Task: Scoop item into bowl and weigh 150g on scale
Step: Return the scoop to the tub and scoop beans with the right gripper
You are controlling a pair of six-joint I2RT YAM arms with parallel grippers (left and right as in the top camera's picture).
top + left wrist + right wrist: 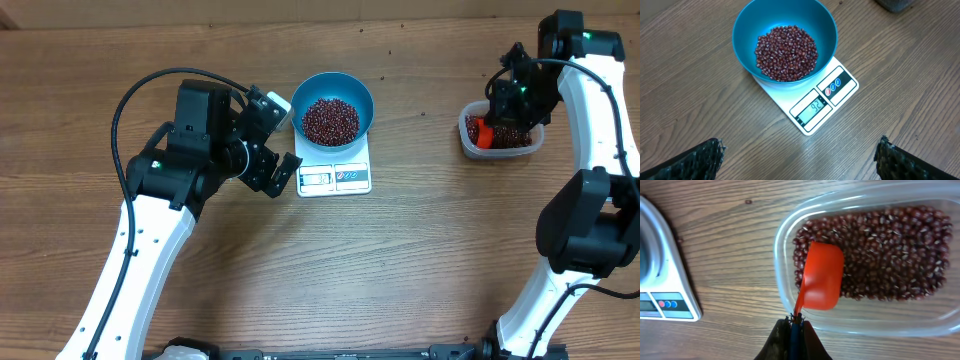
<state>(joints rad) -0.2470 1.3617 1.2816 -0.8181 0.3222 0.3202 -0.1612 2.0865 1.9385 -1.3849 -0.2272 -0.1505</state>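
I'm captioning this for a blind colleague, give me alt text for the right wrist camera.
The right gripper is shut on the handle of an orange scoop whose cup sits in the red-brown beans inside a clear tub. A corner of the white scale shows at the left on the wooden table.

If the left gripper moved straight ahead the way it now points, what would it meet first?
Most likely the scale, at its display end, before the bowl standing on it. How high the open left gripper rides is unclear.
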